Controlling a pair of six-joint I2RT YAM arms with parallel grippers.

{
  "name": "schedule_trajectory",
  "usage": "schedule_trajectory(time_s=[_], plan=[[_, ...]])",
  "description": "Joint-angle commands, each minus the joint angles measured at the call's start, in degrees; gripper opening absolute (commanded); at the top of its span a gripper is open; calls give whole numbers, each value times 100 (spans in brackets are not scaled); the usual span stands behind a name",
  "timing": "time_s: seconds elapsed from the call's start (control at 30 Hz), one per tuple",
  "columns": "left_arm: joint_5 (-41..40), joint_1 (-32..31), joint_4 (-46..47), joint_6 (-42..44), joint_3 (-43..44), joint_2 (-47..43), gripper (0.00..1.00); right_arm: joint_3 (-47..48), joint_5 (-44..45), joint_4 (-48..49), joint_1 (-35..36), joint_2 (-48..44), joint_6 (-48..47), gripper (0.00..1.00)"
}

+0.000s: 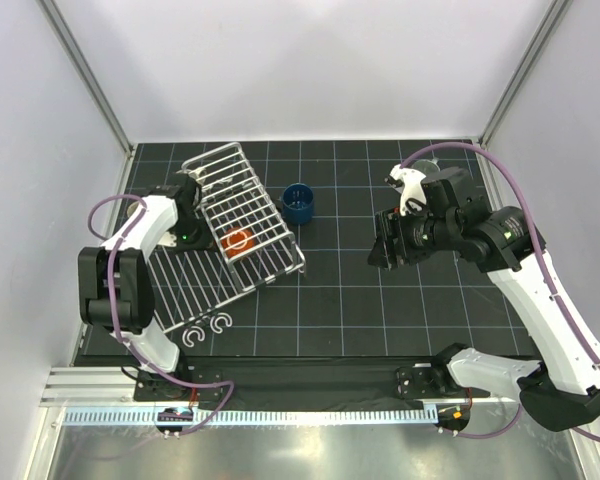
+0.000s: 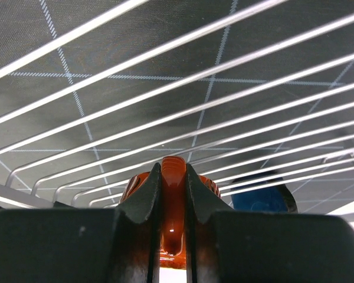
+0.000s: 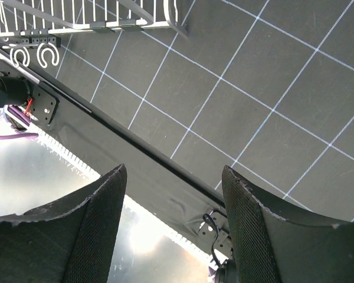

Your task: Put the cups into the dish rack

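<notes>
Nearest, two white C-shaped hooks (image 1: 206,330) lie on the dark gridded mat (image 1: 380,310), just near of the dish rack's flat slatted part. To the right, the right claw (image 3: 174,172) hangs over bare mat with its fingers spread wide and nothing between them.

Farther back on the left, the left claw (image 2: 173,171) is pinched tight on the orange-red cup (image 1: 238,241), its two fingers clamping a thin part of the cup. The cup sits within the raised basket of the dish rack (image 1: 270,225), with wires crossing behind it in the wrist view. Whether it rests on the rack floor I cannot tell.

Farthest, the dark blue cup (image 1: 299,203) stands upright on the mat, just right of the basket and well left of the right claw.
</notes>
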Motion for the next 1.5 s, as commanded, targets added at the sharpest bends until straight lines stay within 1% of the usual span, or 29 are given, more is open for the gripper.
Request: schedule_trajectory(time_s=[0.0,0.37,0.57,0.6,0.63,0.7,0.73,0.77,0.8,0.83,1.03,1.1,1.13,1.2,1.23,1.33,1.43,1.47], plan=[[-71,-14,-30,-308,187,-29,0,45,106,8,20,-68,-2,67],[52,-137,357,-668,-209,-12,0,10,177,34,28,-86,-28,67],[70,-234,375,-642,-183,111,1,-8,221,52,28,-103,-11,67],[70,-234,357,-624,-183,129,4,-16,221,52,20,-112,-2,67],[53,-234,348,-607,-174,137,9,-16,221,60,20,-112,7,67],[52,-234,313,-572,-148,172,15,-25,212,52,20,-103,7,67],[52,-243,287,-545,-139,181,21,-17,221,52,28,-103,7,67],[35,-234,243,-537,-130,182,24,-16,221,52,20,-112,7,67],[17,-243,199,-554,-139,147,31,-16,221,52,20,-112,7,67],[0,-234,208,-545,-157,129,32,-8,221,52,28,-121,7,67],[-36,-181,191,-493,-271,23,33,-8,229,52,20,-112,16,67],[-114,-155,103,-457,-253,-38,36,1,221,52,20,-121,16,67],[-167,-137,41,-457,-253,-64,41,1,221,52,20,-121,16,67],[-229,-67,23,-475,-315,-222,45,10,221,34,20,-121,16,67],[-298,-32,41,-492,-367,-301,50,27,212,43,20,-130,24,67],[-343,152,-3,-405,-473,-530,57,36,203,52,20,-112,24,67],[-343,354,-126,-142,-447,-715,63,71,177,52,20,-95,7,67],[-413,372,-196,-63,-421,-785,66,80,177,60,11,-86,15,67]])
